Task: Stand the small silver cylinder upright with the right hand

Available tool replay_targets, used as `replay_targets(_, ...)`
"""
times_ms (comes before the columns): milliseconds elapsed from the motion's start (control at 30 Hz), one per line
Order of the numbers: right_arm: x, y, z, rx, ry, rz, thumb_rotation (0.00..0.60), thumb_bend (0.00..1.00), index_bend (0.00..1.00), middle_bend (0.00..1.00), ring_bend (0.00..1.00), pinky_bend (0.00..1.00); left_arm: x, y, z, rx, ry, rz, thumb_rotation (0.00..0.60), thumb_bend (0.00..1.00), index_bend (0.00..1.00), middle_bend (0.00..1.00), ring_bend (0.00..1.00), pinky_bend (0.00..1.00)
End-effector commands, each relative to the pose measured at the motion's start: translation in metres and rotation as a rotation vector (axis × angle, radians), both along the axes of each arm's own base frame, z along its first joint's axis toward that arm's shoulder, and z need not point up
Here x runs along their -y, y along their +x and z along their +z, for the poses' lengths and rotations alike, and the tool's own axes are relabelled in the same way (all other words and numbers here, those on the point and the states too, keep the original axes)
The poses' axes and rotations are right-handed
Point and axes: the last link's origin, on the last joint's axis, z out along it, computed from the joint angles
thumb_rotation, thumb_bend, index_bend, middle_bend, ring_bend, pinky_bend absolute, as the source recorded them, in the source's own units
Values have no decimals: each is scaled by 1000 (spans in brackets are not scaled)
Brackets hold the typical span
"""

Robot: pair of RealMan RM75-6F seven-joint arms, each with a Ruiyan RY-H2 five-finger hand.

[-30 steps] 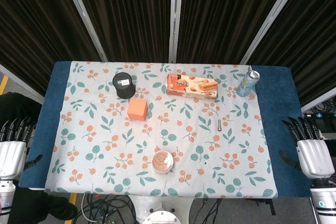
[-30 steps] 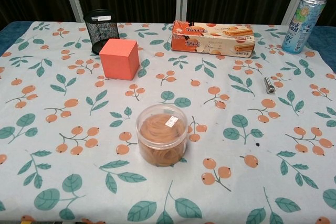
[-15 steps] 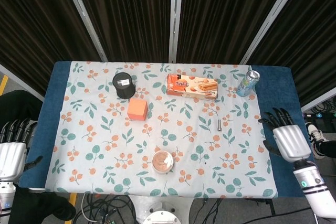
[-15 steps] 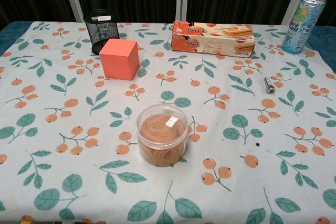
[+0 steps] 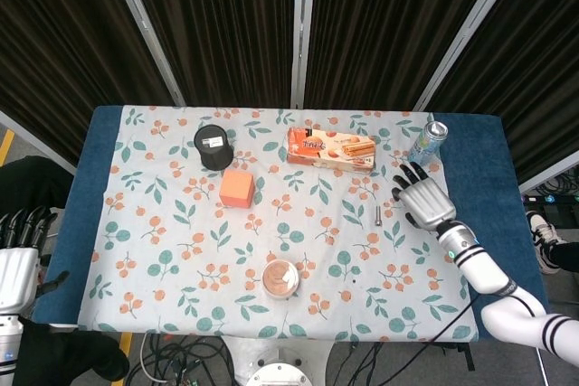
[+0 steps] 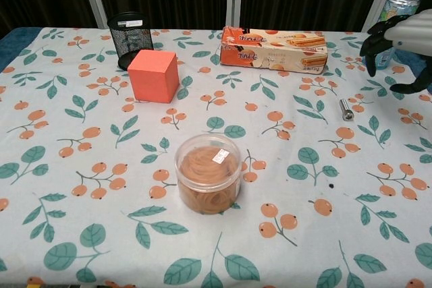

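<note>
Right hand (image 5: 423, 194) now over floral tablecloth (image 5: 181, 250) — dark curtains (image 5: 226, 24) behind.

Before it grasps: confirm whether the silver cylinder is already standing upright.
No, the cylinder lies on its side on the cloth, with the right hand not touching it.

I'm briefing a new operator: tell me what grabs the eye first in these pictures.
The right robot hand, fingers spread, hovers over the table's right side, beside the small silver cylinder lying flat. An orange cube glows left of centre, by the black mesh cup.
</note>
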Motion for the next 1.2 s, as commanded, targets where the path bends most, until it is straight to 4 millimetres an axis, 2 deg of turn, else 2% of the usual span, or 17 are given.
replay_targets(33, 8, 6, -17, -33, 26, 34, 600, 241, 405, 183, 0, 0, -1, 0, 0, 0, 0, 2, 600, 72, 143, 70, 0, 0)
replay_targets(400, 22, 8, -45, -67, 56, 88, 600, 240, 392, 182, 0, 0, -3, -1, 0, 1, -1, 4, 600, 71, 143, 70, 0, 0)
replay_targets(700, 25, 7, -60, -63, 87, 118, 600, 249, 389, 180, 0, 0, -2, -1, 0, 7, 0, 10, 600, 71, 143, 70, 0, 0)
replay_targets(1200, 12, -16, -46, -47, 76, 85, 600, 258, 469, 191, 0, 0, -3, -3, -1, 8, -9, 11, 600, 72, 143, 70, 0, 0)
